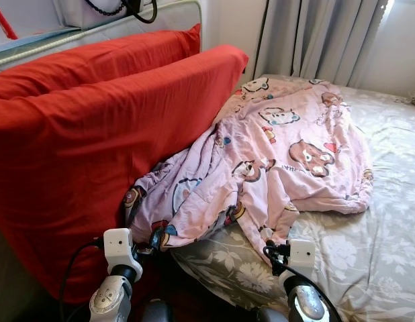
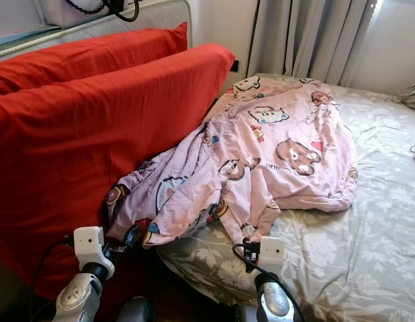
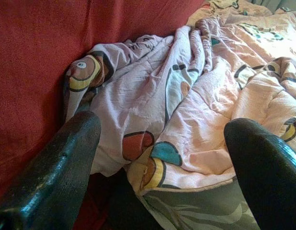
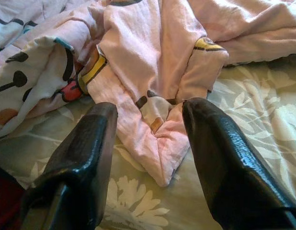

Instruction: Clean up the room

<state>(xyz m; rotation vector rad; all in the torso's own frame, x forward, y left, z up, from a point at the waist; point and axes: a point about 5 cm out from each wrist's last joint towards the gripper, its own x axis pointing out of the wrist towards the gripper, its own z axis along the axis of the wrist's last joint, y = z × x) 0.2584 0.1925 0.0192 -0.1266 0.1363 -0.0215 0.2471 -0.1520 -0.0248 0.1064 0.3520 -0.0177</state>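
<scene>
On bed: grey-green floral sheet, soft and wrinkled. Against left side, two big red pillows, matte cotton, upright. Crumpled pink cartoon-print quilt, thin and puffy, heaped from pillows across mattress, corner hanging near front edge. Left gripper spread wide at quilt's lower corner. Right gripper parted, straddling quilt's pointed tip, not clamped.
</scene>
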